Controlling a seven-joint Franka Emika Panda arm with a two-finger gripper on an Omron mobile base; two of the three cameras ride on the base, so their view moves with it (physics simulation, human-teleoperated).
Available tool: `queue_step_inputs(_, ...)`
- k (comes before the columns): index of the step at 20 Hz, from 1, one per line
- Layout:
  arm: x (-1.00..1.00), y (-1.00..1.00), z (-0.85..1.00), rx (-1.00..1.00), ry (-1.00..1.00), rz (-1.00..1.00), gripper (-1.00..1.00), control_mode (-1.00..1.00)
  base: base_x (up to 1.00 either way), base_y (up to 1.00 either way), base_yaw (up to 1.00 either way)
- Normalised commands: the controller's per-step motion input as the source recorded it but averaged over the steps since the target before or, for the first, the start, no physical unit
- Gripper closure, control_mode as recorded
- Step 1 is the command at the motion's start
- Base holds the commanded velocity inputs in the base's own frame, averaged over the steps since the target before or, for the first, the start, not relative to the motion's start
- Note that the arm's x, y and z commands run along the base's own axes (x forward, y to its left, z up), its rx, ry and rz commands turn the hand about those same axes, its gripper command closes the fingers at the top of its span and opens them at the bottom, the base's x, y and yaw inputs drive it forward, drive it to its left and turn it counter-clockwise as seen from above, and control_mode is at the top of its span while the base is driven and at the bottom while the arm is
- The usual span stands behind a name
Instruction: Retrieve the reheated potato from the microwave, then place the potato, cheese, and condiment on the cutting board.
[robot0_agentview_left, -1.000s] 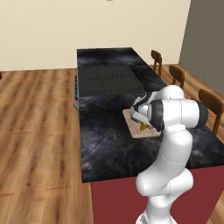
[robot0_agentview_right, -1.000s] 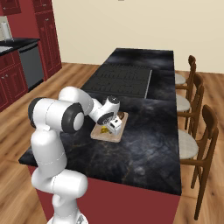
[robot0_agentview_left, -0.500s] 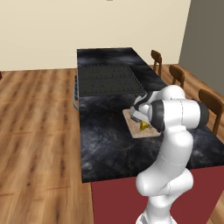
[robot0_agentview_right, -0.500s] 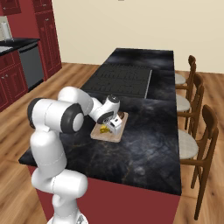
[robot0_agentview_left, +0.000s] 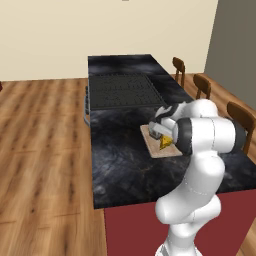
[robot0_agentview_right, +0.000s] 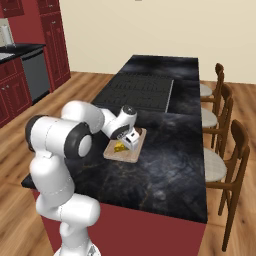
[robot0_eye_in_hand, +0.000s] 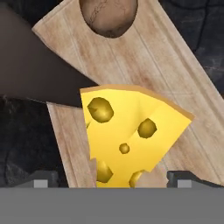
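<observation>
From the left base view, I see the white arm bent down over the dark marbled bench (robot0_agentview_left: 125, 165), with my tool (robot0_agentview_left: 159, 134) just above the flat light tan wooden cutting board (robot0_agentview_left: 156, 148). The bright yellow wedge of cheese (robot0_agentview_left: 165, 142) lies on that board, right under the tool. The dark ridged cooktop (robot0_agentview_left: 121, 90) sits beyond the board, near it but apart. Brown wooden chairs (robot0_agentview_left: 199, 85) stand along the far side of the bench from the board.

From the right base view, the tool (robot0_agentview_right: 131, 141) hangs over the cutting board (robot0_agentview_right: 131, 155) and the cheese (robot0_agentview_right: 119, 147) rests on the board just beside it. The cooktop (robot0_agentview_right: 142, 90) lies past the board's far edge. A dark red cabinet run (robot0_agentview_right: 47, 40) stands well apart from the board, across the wooden floor (robot0_agentview_right: 10, 150).

In the hand view, the cheese (robot0_eye_in_hand: 131, 135), pitted with round holes, lies flat on the cutting board (robot0_eye_in_hand: 153, 52) and sits between the two dark fingertips (robot0_eye_in_hand: 41, 178), which stand wide apart on either side without touching it; the tool is spread open and grips nothing. A brown rounded potato (robot0_eye_in_hand: 108, 15) rests on the board beyond the cheese, apart from it. A dark condiment bottle stands on the board beside the cheese.
</observation>
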Motion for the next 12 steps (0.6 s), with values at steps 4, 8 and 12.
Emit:
queue_step_inputs(4,-0.20,0.00,0.32,0.00,0.00,0.02,-1.00,-1.00,0.00,0.00,0.00)
queue_step_inputs(8,-0.26,0.00,0.32,-0.01,0.00,0.03,-1.00,-1.00,0.00,0.00,0.00)
queue_step_inputs(12,-0.41,0.01,0.23,-0.07,0.00,0.10,-1.00,-1.00,0.00,0.00,0.00)
